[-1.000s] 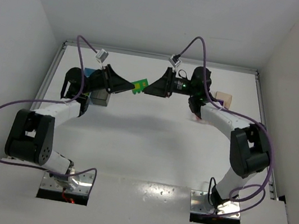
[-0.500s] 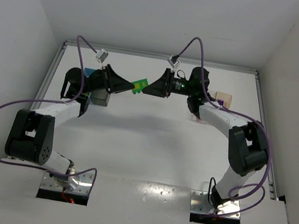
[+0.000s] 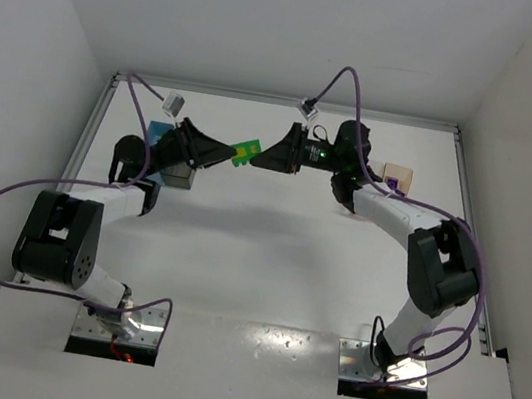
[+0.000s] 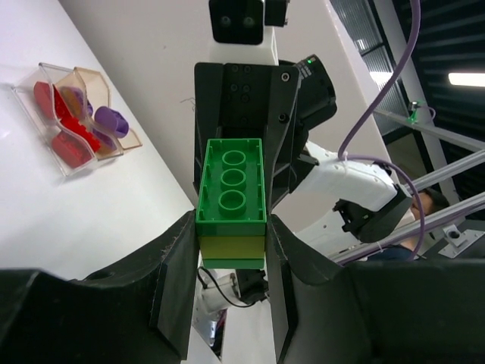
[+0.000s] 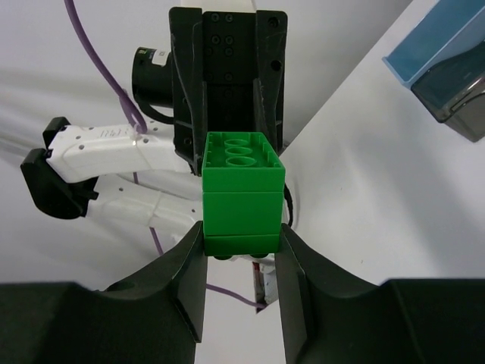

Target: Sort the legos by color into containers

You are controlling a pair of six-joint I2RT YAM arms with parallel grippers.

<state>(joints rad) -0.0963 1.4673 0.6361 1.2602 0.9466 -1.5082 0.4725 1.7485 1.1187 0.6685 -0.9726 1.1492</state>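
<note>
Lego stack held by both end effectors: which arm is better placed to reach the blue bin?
Likely left. The light blue bin sits beside the left end effector; the right end effector holds the lego stack from the other side, near the tan bin.

1. Top external: fixed high behind both arm bases, tilted down and forward over the table (image 3: pixel 266 260); far off, so the whole workspace and both arms fit, left arm on the left
2. Left wrist: sights out along the left gripper (image 4: pixel 231 262), very close on the lego clump (image 4: pixel 230 201); faces the right gripper (image 4: pixel 244 114) head-on, with the clear bin (image 4: pixel 72 168) and tan bin (image 4: pixel 97 85) off at upper left
3. Right wrist: mirrored setup, sights along its own fingers (image 5: pixel 189 288), clump close at centre, left gripper straight behind it; light blue bin (image 5: pixel 436 53) and grey bin (image 5: pixel 462 102) at upper right
4. Overlap: all three views share the clump; the wrist views face each other across it; the top view shows it small, toward the far side
</note>
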